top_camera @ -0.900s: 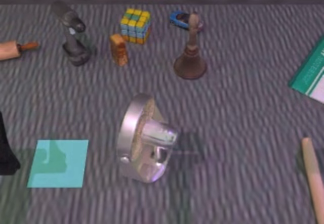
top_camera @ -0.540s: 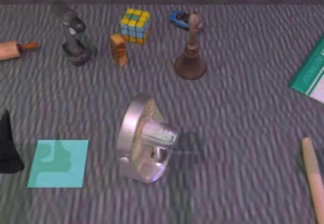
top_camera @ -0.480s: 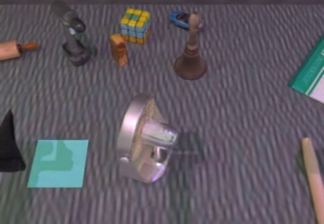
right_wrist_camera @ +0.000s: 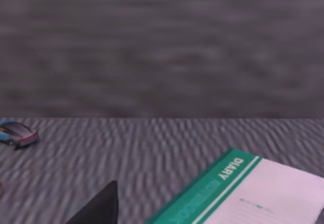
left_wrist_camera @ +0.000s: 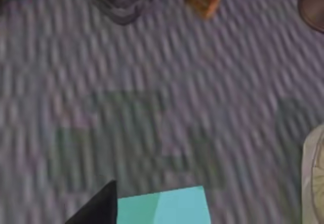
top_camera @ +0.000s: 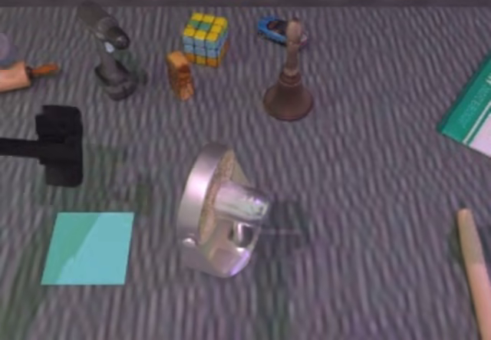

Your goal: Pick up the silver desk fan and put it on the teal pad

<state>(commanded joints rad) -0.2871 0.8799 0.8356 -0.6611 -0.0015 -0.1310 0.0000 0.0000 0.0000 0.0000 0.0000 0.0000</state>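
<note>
Left gripper (top_camera: 61,146) is hovering over the table's left side, above the teal pad (top_camera: 88,248); I cannot tell how its fingers are set. Silver desk fan (top_camera: 219,211) is sitting near table centre, right of the pad and well apart from it, untouched. Green-and-white diary (right_wrist_camera: 248,191) is lying at the right edge. Brown bell (top_camera: 288,87) is standing behind the fan. Right gripper isn't showing in the top view.
</note>
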